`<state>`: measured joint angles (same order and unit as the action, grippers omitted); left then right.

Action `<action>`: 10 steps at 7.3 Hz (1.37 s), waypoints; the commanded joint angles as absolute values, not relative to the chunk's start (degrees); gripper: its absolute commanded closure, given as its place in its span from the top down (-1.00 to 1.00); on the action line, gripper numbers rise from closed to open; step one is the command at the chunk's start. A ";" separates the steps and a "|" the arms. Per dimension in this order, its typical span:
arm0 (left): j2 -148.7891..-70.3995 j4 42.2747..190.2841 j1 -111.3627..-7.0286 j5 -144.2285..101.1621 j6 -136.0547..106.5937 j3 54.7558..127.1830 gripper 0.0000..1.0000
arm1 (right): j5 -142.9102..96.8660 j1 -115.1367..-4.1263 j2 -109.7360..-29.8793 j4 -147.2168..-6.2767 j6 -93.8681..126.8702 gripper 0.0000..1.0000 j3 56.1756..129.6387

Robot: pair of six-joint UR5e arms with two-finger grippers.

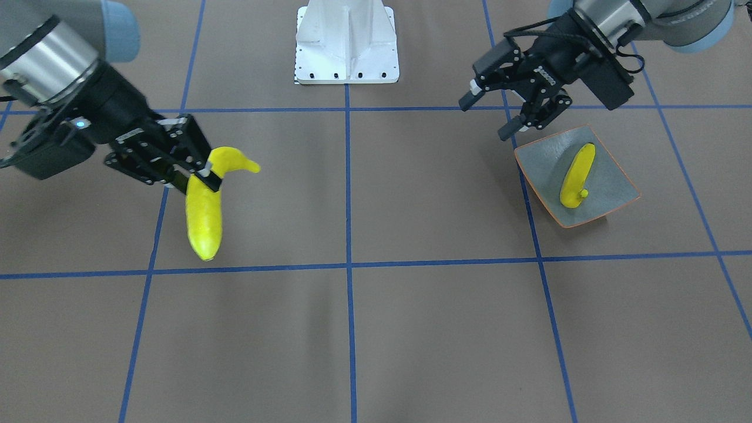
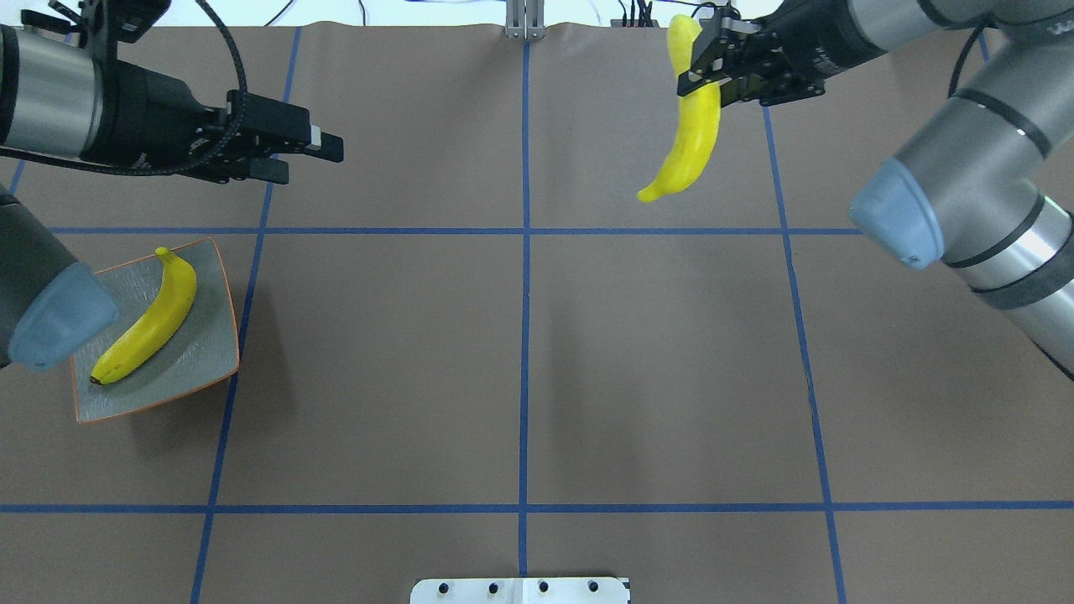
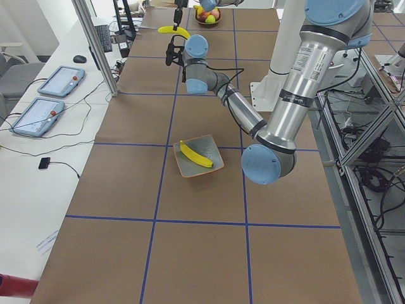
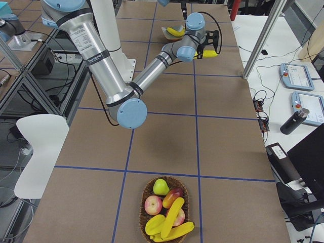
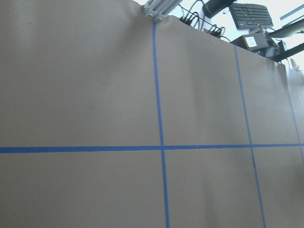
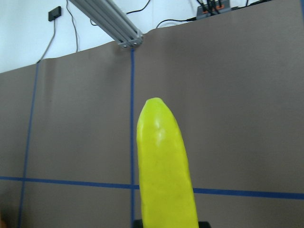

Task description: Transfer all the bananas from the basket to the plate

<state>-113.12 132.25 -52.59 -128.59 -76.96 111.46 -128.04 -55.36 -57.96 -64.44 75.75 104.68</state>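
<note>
Left gripper (image 1: 486,116) hangs above the table (image 2: 520,377) at its far left, with both fingers spread wide and nothing between them. It is just beyond the far edge of the plate (image 2: 205,356) and does not touch it. The plate sits flat on the brown table cover at the left, turned slightly askew to the blue tape lines (image 2: 524,335). A lying banana (image 2: 151,323) rests on it diagonally. This banana's stem points to the far side, its dark tip points to the near left corner, and its whole length stays inside the orange rim.

Further right, past the centre line, the right gripper (image 1: 205,176) is pressed onto the held banana (image 1: 204,220), pinching it across its body. The held banana is lifted clear of the table. Its blunt end points to the far side and its thin stem end curves back toward the near side. The right wrist view shows only that blunt end sticking out ahead over the table cover.

At the table's right end, well apart from both grippers, stands the woven basket (image 4: 178,180). The remaining bananas (image 4: 171,216) lie in it, heaped with red apples (image 4: 153,205) and a green pear (image 4: 161,186). Their exact number is hard to tell because they overlap.
</note>
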 commanded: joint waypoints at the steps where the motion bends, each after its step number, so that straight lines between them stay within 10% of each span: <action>1: -117.15 132.80 -50.02 -127.02 -76.99 111.01 1.00 | -125.24 -48.71 -54.24 -61.08 83.75 -1.00 104.94; 10: -118.04 144.84 -39.99 -125.60 -76.47 110.13 0.99 | -125.16 -42.28 -49.40 -61.17 90.79 -1.00 107.58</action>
<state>-117.91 144.57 -40.91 -125.60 -76.54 110.02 -125.16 -42.31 -49.55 -61.25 90.69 107.37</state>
